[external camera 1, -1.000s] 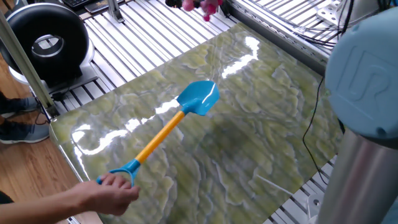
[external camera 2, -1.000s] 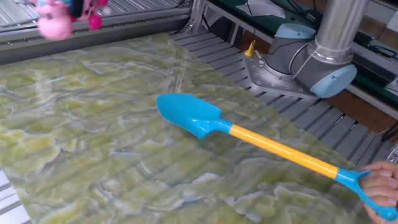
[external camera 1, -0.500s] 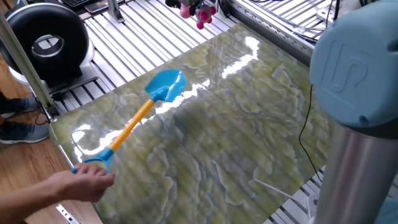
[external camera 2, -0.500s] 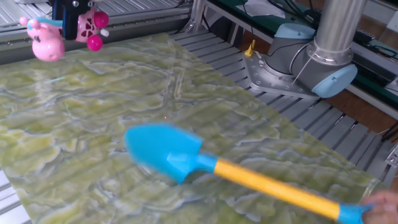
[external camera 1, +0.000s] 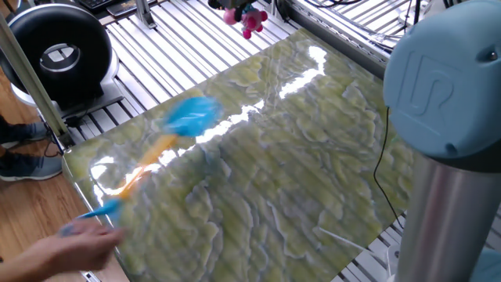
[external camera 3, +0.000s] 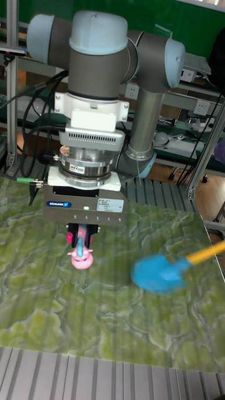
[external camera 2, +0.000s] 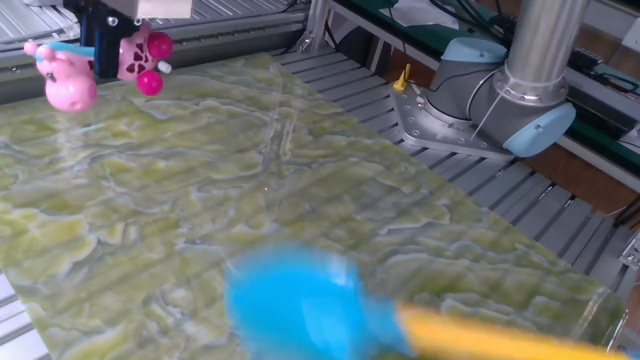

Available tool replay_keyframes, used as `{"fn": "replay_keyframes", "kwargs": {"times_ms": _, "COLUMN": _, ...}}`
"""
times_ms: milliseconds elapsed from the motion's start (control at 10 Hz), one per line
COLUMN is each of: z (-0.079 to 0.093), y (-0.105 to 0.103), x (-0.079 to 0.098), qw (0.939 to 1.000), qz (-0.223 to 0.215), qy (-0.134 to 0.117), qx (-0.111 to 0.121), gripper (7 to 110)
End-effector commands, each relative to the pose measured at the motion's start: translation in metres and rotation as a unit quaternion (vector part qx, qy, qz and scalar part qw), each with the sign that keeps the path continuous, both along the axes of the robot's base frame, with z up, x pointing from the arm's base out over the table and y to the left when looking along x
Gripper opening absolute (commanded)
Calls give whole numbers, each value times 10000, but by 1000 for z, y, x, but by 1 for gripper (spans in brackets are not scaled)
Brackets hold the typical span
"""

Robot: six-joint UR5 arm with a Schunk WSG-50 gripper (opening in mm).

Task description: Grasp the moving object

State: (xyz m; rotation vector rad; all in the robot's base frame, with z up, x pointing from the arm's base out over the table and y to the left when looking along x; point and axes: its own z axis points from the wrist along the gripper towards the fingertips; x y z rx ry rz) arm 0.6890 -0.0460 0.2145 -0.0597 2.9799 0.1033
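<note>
**Green marbled sheet on a slatted metal table**

A glossy sheet printed in mottled green and cream marble (external camera 1: 313,172) covers most of the work surface, catching bright streaks of overhead light near its far edge. It lies flat on a table of ribbed aluminium slats (external camera 1: 180,47), which show bare around the sheet's edges in both fixed views and along the front in the tall fixed view.

A blue plastic toy shovel with a yellow-orange shaft (external camera 1: 188,117) sits over the sheet, blade toward the middle, shaft running out to the edge. It is heavily blurred in every view, so whether the blade touches the sheet cannot be told.
</note>
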Motion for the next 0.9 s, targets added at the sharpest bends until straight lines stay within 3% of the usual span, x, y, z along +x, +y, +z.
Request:
{"fn": "replay_keyframes", "kwargs": {"times_ms": 0, "z": 2, "y": 24, "x": 15, "qw": 9979, "qz": -482, "qy": -175, "qx": 384, "gripper": 7}}
{"fn": "replay_keyframes", "kwargs": {"times_ms": 100, "z": 2, "y": 28, "x": 19, "qw": 9973, "qz": -574, "qy": -180, "qx": 425, "gripper": 7}}
{"fn": "replay_keyframes", "kwargs": {"times_ms": 200, "z": 1, "y": 23, "x": 18, "qw": 9979, "qz": -562, "qy": -158, "qx": 291, "gripper": 7}}
{"fn": "replay_keyframes", "kwargs": {"times_ms": 800, "z": -11, "y": 31, "x": 24, "qw": 9972, "qz": -645, "qy": -148, "qx": 345, "gripper": 7}}
